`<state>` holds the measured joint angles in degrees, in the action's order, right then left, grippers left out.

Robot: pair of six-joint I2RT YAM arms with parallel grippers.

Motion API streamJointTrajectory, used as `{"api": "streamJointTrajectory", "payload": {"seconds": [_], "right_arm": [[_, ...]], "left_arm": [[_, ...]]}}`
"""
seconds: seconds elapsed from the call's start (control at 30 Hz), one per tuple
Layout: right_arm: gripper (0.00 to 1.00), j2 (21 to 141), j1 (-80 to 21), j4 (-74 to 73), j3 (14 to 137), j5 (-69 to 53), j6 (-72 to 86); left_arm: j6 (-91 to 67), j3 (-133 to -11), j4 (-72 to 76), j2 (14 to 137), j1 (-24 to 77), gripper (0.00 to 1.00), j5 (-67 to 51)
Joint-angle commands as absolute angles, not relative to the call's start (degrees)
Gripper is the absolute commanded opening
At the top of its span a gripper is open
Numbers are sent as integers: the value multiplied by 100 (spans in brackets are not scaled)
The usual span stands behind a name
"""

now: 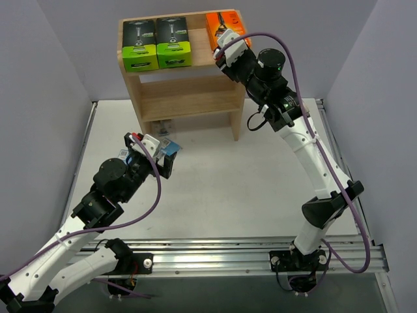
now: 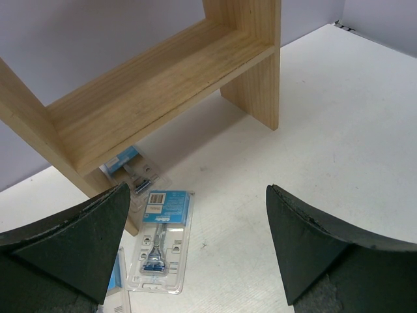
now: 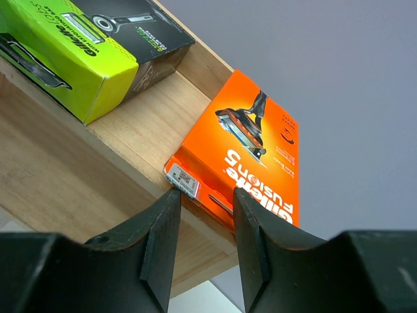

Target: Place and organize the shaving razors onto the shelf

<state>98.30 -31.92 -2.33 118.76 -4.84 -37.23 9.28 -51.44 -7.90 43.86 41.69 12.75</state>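
Shelf: We find the wooden shelf (image 1: 189, 88) standing at the far side of the desk (image 1: 260, 189), with two tiers in view.
Top tier, left: The first black-and-lime razor box (image 1: 140, 44) and the second black-and-lime razor box (image 1: 173, 42) sit side by side, touching.
Top tier, right: The orange razor box (image 1: 220, 26) sits at the right end, apart from the lime pair, its near edge at the front lip.
Right pincer: We note the right pincer (image 1: 225, 47) at that box's near edge. Its fingers (image 3: 163, 241) are narrowly parted around the edge. We cannot tell whether they clamp it.
Left pincer: The left pincer (image 1: 163, 151) is spread wide and holds nothing, above the desk before the shelf.
Blister packs: The first blister pack (image 2: 161, 238) lies flat on the desk below the left pincer. The second blister pack (image 2: 132, 171) lies partly beneath the bottom tier. The third blister pack (image 2: 117, 283) shows only an edge.
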Motion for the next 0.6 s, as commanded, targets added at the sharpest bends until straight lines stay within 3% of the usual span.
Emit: {"api": "streamJointTrajectory", "payload": {"seconds": [0.0,0.57], "right_arm": [[33,9914,-3234,158,12199,-352,-3674],[26,10195,-3261,132,12568,-246,-3647]], "left_arm": [[940,-5159,-492,4289,4210,94,1222],[975,-5150,-483,4254,4280,94,1248]]}}
